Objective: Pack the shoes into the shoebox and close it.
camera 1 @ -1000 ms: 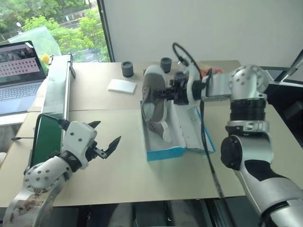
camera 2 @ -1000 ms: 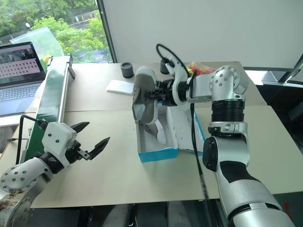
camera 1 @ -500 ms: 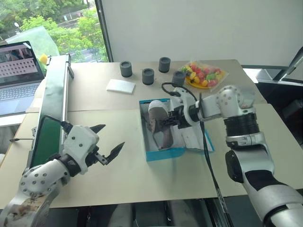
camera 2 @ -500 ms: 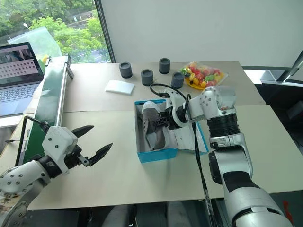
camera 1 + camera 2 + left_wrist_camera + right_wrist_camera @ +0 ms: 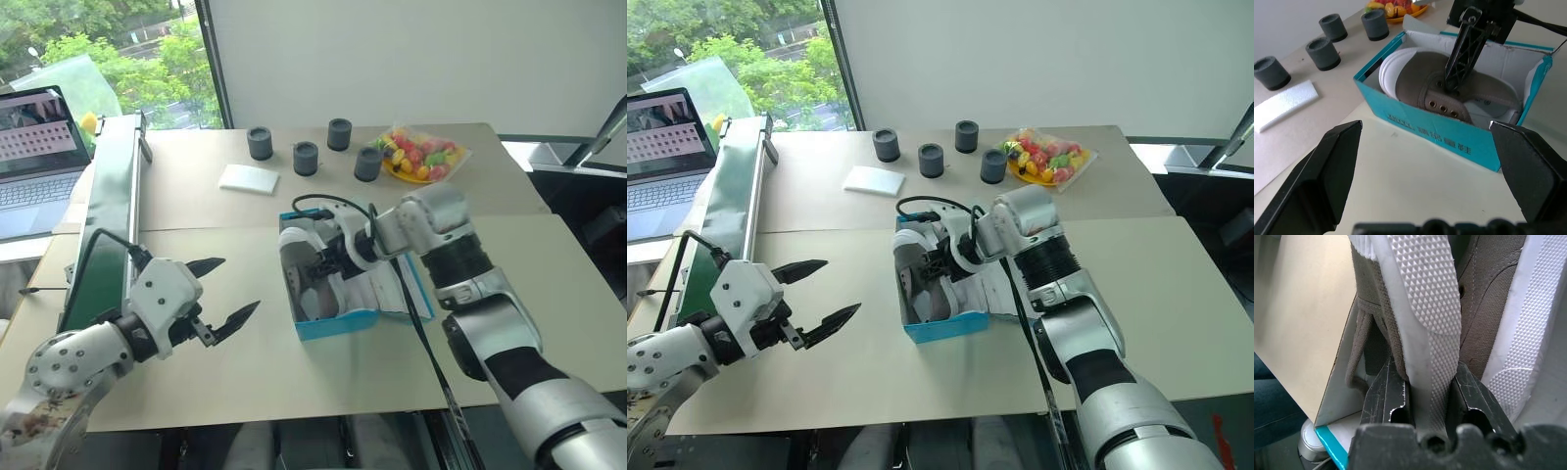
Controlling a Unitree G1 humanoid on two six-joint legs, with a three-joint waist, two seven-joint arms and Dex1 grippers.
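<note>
Shoe (image 5: pixel 1449 93) in transit, grey-brown canvas with white sole: a second ago held high above the shoebox (image 5: pixel 338 323), now lowered inside it, the right gripper (image 5: pixel 1422 396) clamped narrowly on the sole edge. The right wrist view shows the patterned white sole pinched between both fingers (image 5: pixel 1386 401), with more canvas and a second white sole alongside; this looks like the other shoe already lying in the box, though the close view makes that uncertain.

Meaning for the task: packing appears nearly done. Releasing the shoe and closing the lid are judged outstanding.

Shoebox: turquoise, open, white inside, on the counter (image 5: pixel 245 372) ahead of the robot. The lid flap seems to lie spread toward the robot's right, partly hidden by the arm.

Left gripper (image 5: pixel 220 299): spread wide, empty, hovering over bare counter well apart from the box's left wall.

Edges and room: the shoe sits tight against the left wall, so withdrawal should go upward. Open counter lies left and front of the box. Four dark cups (image 5: pixel 260 143), a white pad (image 5: pixel 252 177) and a bag of coloured fruit (image 5: pixel 419 155) stand behind, well apart.
</note>
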